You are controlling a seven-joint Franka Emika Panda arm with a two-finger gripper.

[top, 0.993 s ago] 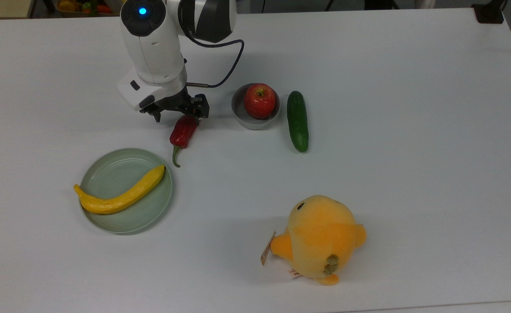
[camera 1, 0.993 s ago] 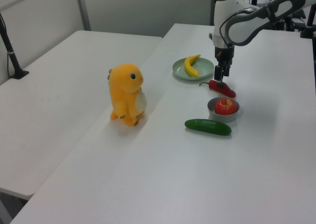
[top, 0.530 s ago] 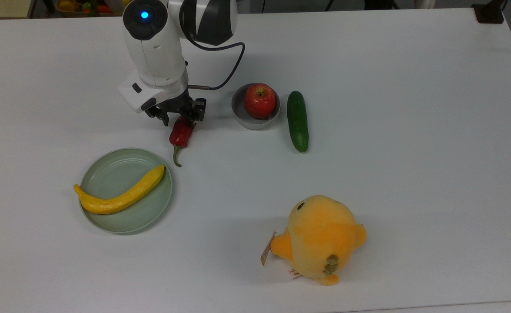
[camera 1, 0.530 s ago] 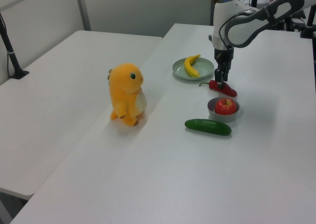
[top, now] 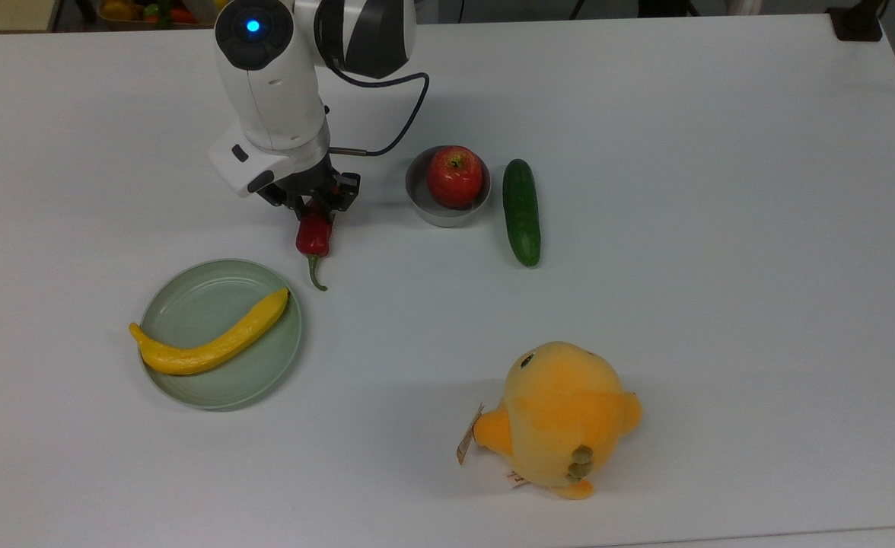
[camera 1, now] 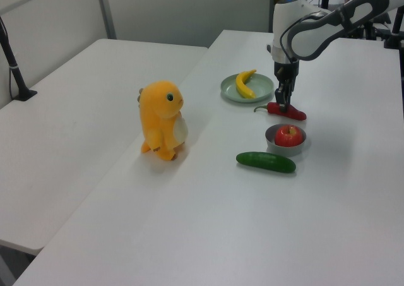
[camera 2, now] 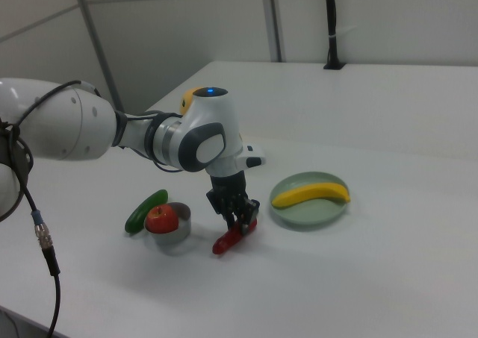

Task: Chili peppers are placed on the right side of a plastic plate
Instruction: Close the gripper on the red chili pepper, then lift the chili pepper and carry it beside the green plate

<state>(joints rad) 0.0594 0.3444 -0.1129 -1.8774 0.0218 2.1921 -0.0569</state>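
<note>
Gripping the chili pepper point(top: 314, 237) on the table point(top: 645, 304), with the carry to the plate point(top: 189, 304) yet to come.

The gripper point(top: 312, 205) is down at the pepper's middle, its fingers drawn in narrow and pinching the red body between them; the right view shows the same pinch, gripper point(camera 2: 240, 220) on pepper point(camera 2: 231, 237). The pepper lies between the plate and the grey bowl point(top: 425, 209) holding an apple point(top: 455, 176), its green stem pointing toward the plate's rim but apart from it. A banana point(top: 211, 342) sprawls across the plate, a cucumber point(top: 521, 213) lies just past the bowl, and a yellow plush toy point(top: 558, 415) sits well away. By the look of it the grasp is made, while lifting, carrying and setting the pepper down on the plate's right side all remain.
</note>
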